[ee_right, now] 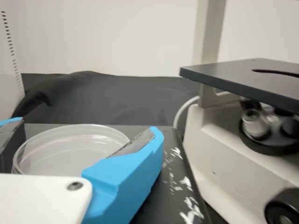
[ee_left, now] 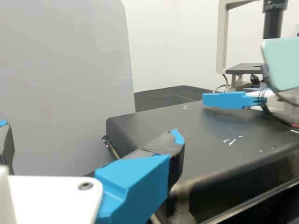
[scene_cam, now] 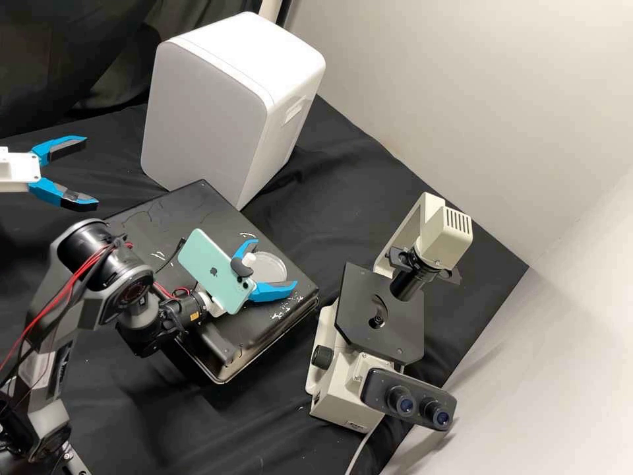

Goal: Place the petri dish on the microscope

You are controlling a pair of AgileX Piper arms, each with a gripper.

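A clear round petri dish (scene_cam: pixel 267 266) lies flat near the right edge of a black tray (scene_cam: pixel 191 218). My right gripper (scene_cam: pixel 275 264) is open and low over the tray, one blue finger on each side of the dish and close to its rim. The right wrist view has the dish (ee_right: pixel 70 149) between the fingers (ee_right: pixel 131 163). The white microscope (scene_cam: pixel 343 382) stands right of the tray, its black stage (scene_cam: pixel 369 310) bare and higher than the dish. My left gripper (scene_cam: pixel 90 169) hangs open and holds nothing at the far left, above the bench.
A tall white box (scene_cam: pixel 231 99) stands behind the tray. A mint-green phone (scene_cam: pixel 214 270) is mounted on the right wrist. The microscope's eyepieces (scene_cam: pixel 415 402) jut forward, and its lamp head (scene_cam: pixel 442 227) overhangs the stage. A white wall runs along the right.
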